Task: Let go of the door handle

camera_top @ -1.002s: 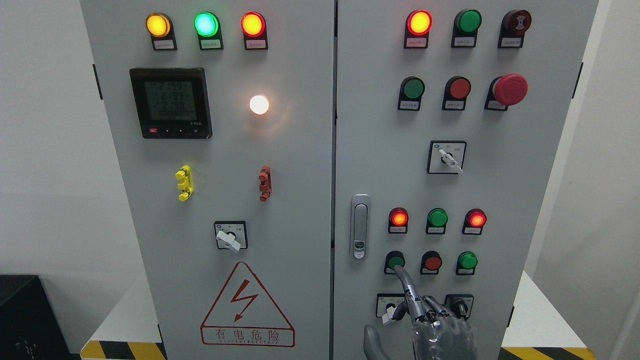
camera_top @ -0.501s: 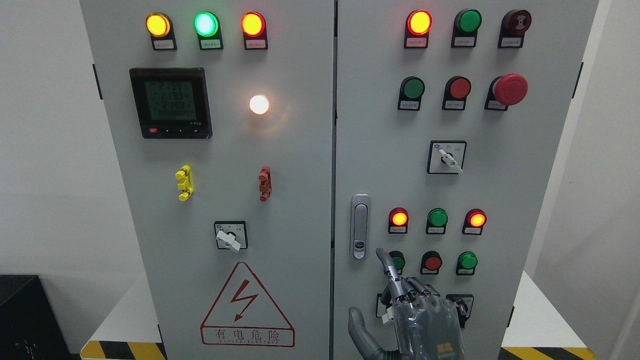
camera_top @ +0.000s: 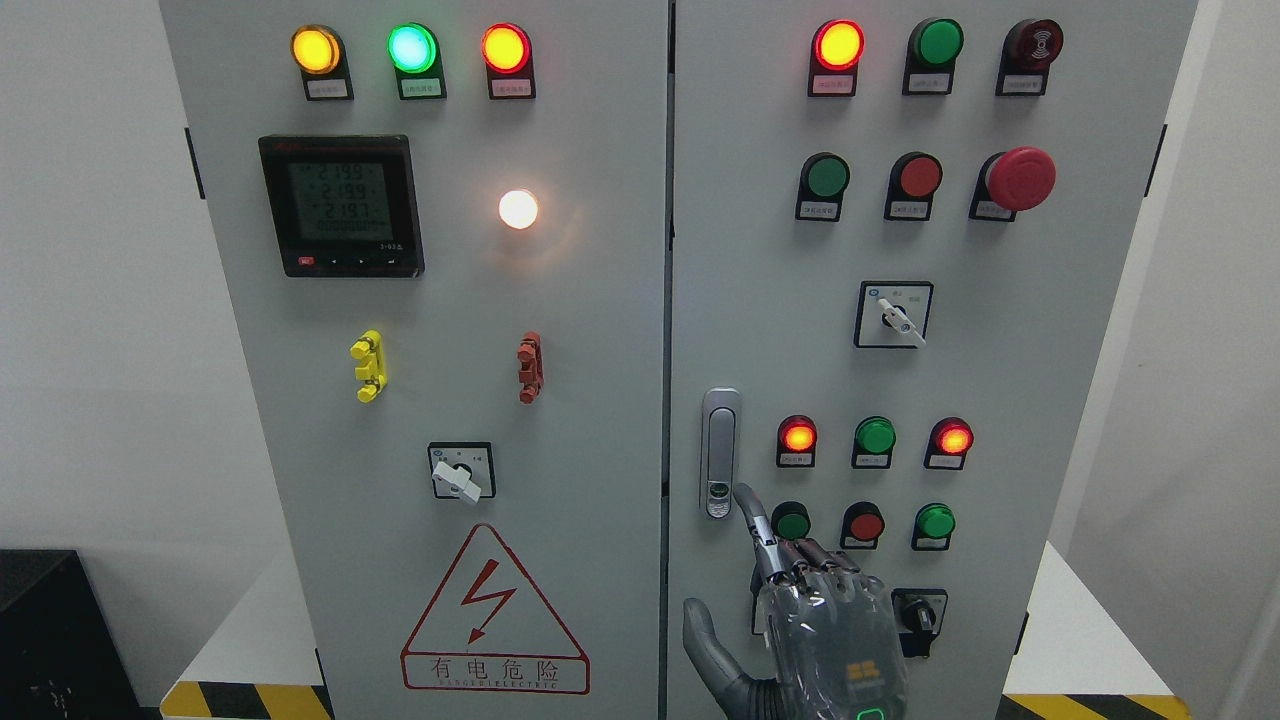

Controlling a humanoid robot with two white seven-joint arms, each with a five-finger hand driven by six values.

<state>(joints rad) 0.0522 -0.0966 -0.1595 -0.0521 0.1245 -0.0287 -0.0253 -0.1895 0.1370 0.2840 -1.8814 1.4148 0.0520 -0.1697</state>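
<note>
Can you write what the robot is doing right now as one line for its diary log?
right hand: index finger out, tip beside door handle bottom end, contact unclear | handle: flush, door shut | left hand: not in view

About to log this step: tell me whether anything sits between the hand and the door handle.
Nothing visible does. The right hand points its index finger up-left, fingertip just beside the lower end of the door handle. Only bare door panel lies between them. The green button sits right of the finger.

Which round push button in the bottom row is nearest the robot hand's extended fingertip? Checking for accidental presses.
The green round push button at the row's left end; the fingertip is just beside it.
</note>
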